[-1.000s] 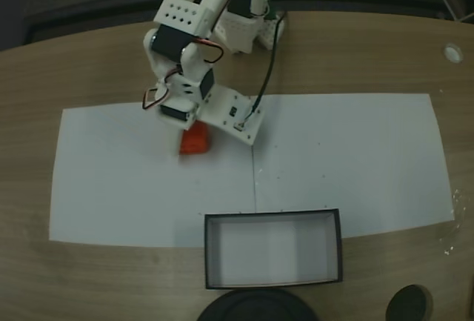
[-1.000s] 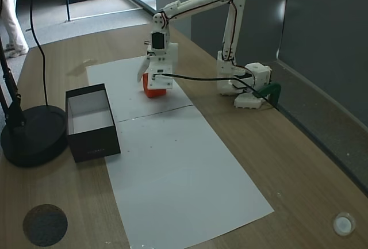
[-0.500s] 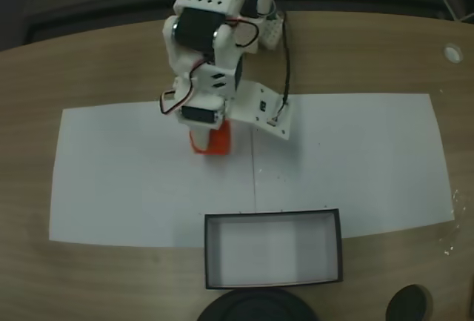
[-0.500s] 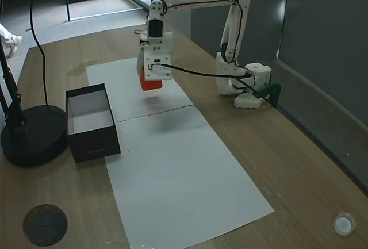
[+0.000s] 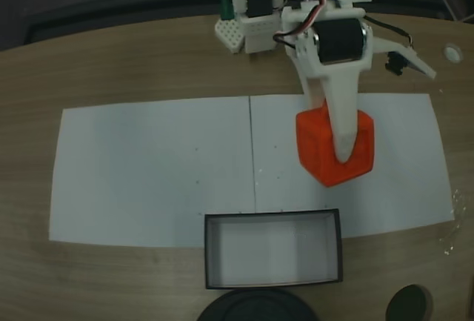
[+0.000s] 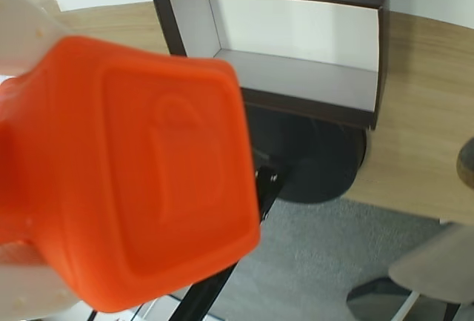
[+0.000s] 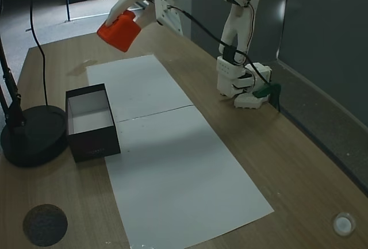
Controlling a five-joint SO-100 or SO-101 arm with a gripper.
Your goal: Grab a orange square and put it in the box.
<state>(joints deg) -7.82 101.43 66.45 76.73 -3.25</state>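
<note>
While airborne, pincer [image 7: 123,22] clamps orange square [image 7: 119,32].

Orange square [image 5: 326,154], black-walled white-lined box [image 5: 272,216]

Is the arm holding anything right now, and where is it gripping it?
Yes. The gripper holds the orange square lifted well above the table, its fingers clamped across two opposite side faces.

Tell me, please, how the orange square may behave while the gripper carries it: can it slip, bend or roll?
The orange square looks stiff: its faces keep their shape in the gripper. Its smooth, rounded edges could let it slip. It is held high above the table in a fixed view, so it is probably light. If released, its flat faces should stop rolling.
</note>
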